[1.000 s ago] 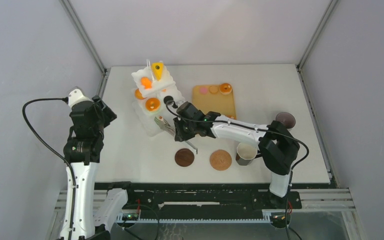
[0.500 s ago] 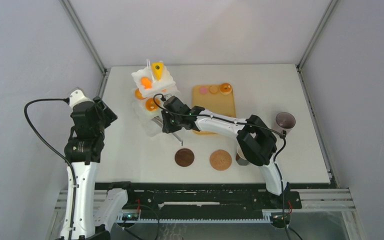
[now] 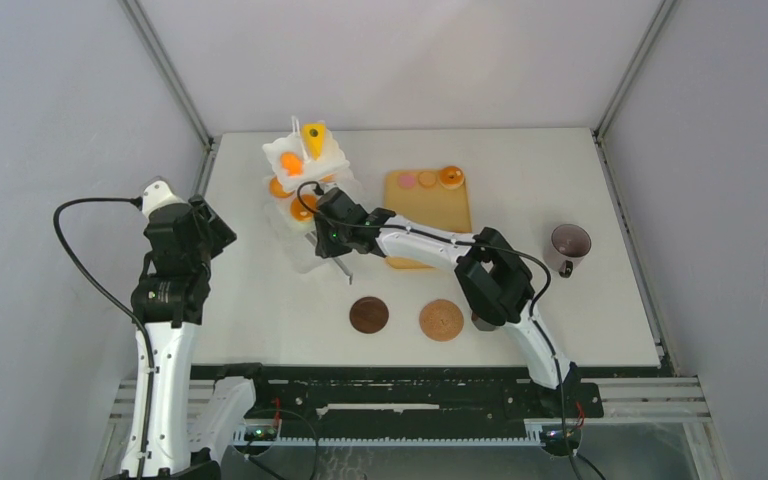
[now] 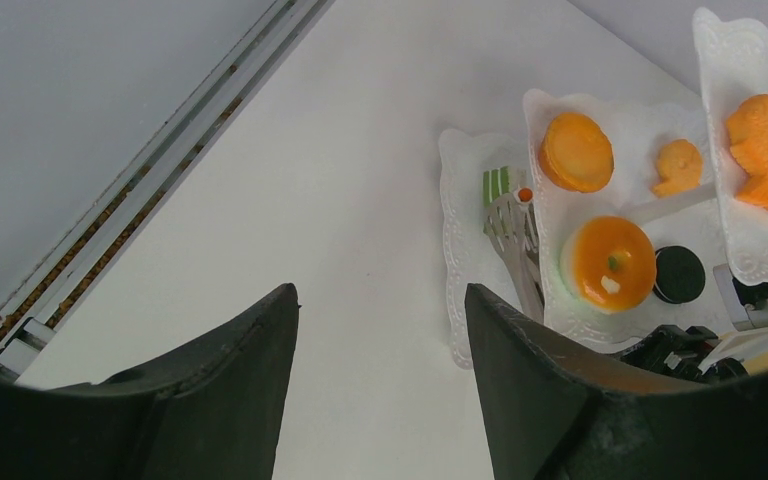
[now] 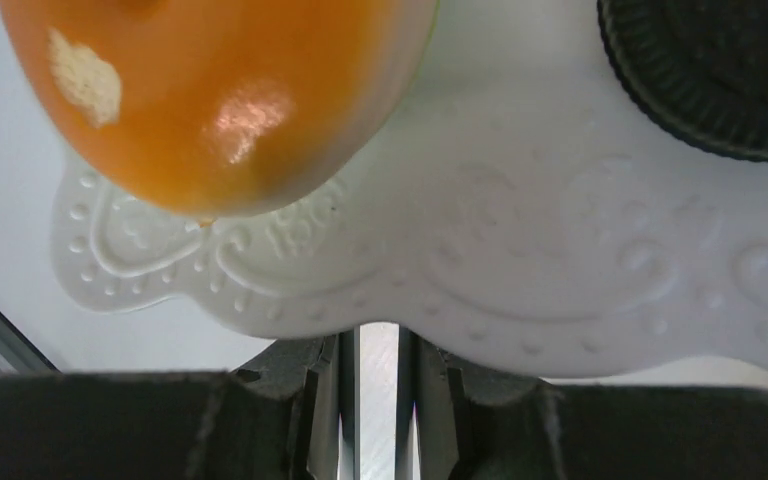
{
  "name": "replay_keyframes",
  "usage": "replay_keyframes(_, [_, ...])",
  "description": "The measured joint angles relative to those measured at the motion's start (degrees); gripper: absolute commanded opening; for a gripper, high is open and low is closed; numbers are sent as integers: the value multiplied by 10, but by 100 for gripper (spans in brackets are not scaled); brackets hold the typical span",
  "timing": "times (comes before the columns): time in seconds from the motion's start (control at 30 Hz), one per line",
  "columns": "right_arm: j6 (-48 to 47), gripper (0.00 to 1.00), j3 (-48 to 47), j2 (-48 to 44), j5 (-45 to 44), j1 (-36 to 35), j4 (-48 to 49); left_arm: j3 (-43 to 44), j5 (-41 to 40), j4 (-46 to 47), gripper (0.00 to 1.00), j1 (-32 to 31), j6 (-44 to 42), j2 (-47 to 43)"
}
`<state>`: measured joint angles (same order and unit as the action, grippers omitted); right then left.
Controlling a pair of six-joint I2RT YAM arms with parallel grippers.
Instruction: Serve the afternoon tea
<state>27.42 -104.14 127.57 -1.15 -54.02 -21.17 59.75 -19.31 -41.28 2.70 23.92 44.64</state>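
Note:
A white tiered stand (image 3: 332, 187) at the back left holds a yellow cake wedge (image 3: 314, 134) and orange tarts (image 3: 303, 207). My right gripper (image 3: 332, 234) is shut on metal tongs (image 5: 378, 400), whose arms run under the middle tier's rim (image 5: 520, 260). That tier carries an orange tart (image 5: 220, 90) and a black round (image 5: 710, 70). The tongs' tips (image 4: 510, 225) lie on the lowest tier beside a green piece (image 4: 497, 183). My left gripper (image 4: 380, 292) is open and empty above bare table left of the stand. One dark mug (image 3: 569, 243) stands at the right.
A tan tray (image 3: 428, 215) behind my right arm holds a pink round (image 3: 407, 180) and two orange pastries. Two brown coasters (image 3: 369, 314) (image 3: 441, 320) lie near the front. My right forearm crosses the table's middle and hides the spot beside the right coaster.
My right gripper has moved left and back with the tongs, up against the stand. Its elbow swung left and now covers the front mug. The left arm barely moved.

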Motion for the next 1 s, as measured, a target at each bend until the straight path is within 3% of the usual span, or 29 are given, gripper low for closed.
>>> replay_keyframes(0.17, [1, 37, -6, 6, -2, 0, -2, 0, 0, 0, 67, 0, 0, 3])
replay_keyframes(0.33, [2, 46, -6, 6, -3, 0, -10, 0, 0, 0, 67, 0, 0, 7])
replay_keyframes(0.73, [2, 49, 33, -4, -5, 0, 0, 0, 0, 0, 67, 0, 0, 7])
replay_keyframes(1.0, [7, 50, 131, -90, -3, -4, 5, 0, 2, 0, 67, 0, 0, 7])
